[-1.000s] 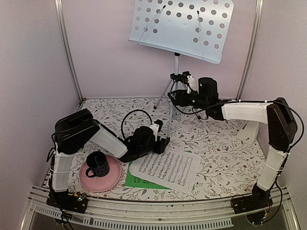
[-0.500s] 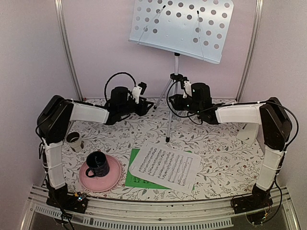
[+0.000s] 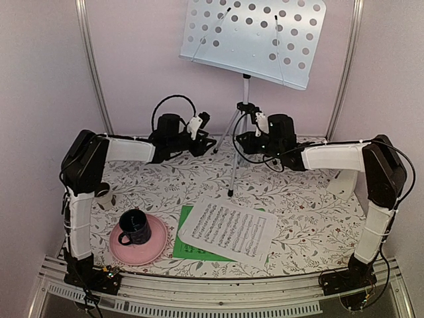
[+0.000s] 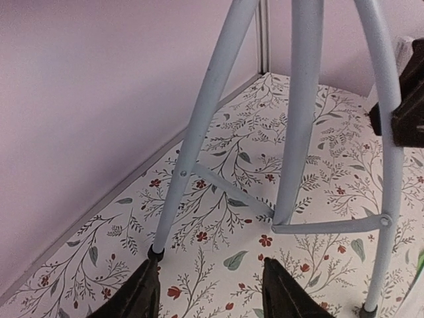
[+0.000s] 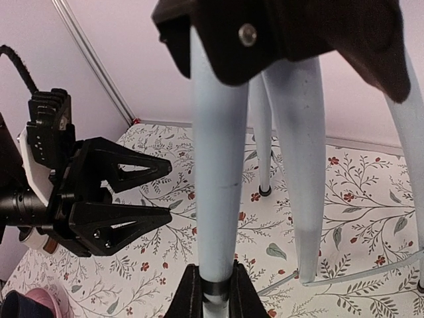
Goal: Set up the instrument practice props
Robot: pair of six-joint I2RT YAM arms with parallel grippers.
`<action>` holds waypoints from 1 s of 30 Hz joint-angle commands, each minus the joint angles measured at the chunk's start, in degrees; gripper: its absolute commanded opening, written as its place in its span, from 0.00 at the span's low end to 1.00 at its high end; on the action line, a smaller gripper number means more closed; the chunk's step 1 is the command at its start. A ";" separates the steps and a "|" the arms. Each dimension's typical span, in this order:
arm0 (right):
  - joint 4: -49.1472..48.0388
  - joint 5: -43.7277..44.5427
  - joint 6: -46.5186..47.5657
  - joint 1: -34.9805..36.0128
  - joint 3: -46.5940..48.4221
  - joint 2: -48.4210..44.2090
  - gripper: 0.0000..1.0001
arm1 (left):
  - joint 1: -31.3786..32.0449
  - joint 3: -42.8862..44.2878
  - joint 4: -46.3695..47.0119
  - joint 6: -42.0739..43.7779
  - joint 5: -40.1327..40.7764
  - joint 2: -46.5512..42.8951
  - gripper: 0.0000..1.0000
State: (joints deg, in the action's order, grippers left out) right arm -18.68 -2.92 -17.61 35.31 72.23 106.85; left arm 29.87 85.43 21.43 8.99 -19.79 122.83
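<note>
Soft, diffuse, even light fills the scene, and no hard glare is seen. The pale-blue music stand [image 3: 255,36] is rendered bright against the pinkish wall [image 3: 146,66]. Only faint, soft-edged shadows are cast on the floral table [image 3: 298,199] beneath the stand. In the left wrist view, the stand's legs [image 4: 199,126] are bowed by lens distortion towards the right edge. In the right wrist view, the leg nearest the lens is slightly out of focus, and the dark hub [image 5: 298,33] above it is left in shadow.
</note>
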 commanded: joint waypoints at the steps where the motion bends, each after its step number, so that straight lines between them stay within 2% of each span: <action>1: 5.42 -10.46 4.99 -2.96 -1.01 -4.30 0.00 | -0.41 4.02 -3.54 6.42 -4.40 2.77 0.53; 7: 9.30 -18.20 9.44 -5.25 -0.33 -4.98 0.00 | -0.36 11.62 -5.20 9.19 -6.57 7.86 0.53; 12: 11.37 -19.78 11.42 -5.56 0.62 -5.08 0.00 | -0.25 22.28 -9.22 10.46 -8.52 14.38 0.53; 18: 14.76 -21.10 14.17 -6.70 1.69 -5.58 0.00 | 0.16 30.75 -13.17 13.05 -10.02 20.16 0.48; 22: 15.68 -21.72 15.40 -7.62 1.65 -6.10 0.00 | 0.72 34.55 -14.70 13.95 -9.20 23.33 0.39; 25: 16.69 -22.17 16.25 -8.83 1.86 -6.37 0.00 | 0.98 35.91 -15.37 14.14 -7.53 23.99 0.22; 28: 17.36 -22.38 16.93 -10.57 1.79 -7.18 0.00 | 0.98 33.20 -14.82 13.92 -5.98 22.34 0.08; 30: 17.88 -22.71 16.99 -11.53 1.85 -7.58 0.00 | 0.91 27.94 -11.70 13.67 -4.89 19.42 0.00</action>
State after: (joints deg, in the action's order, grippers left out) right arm -4.78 -24.64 -4.78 26.41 73.19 102.37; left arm 30.74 118.83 8.29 25.06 -27.46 145.73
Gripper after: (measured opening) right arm 0.108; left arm 0.090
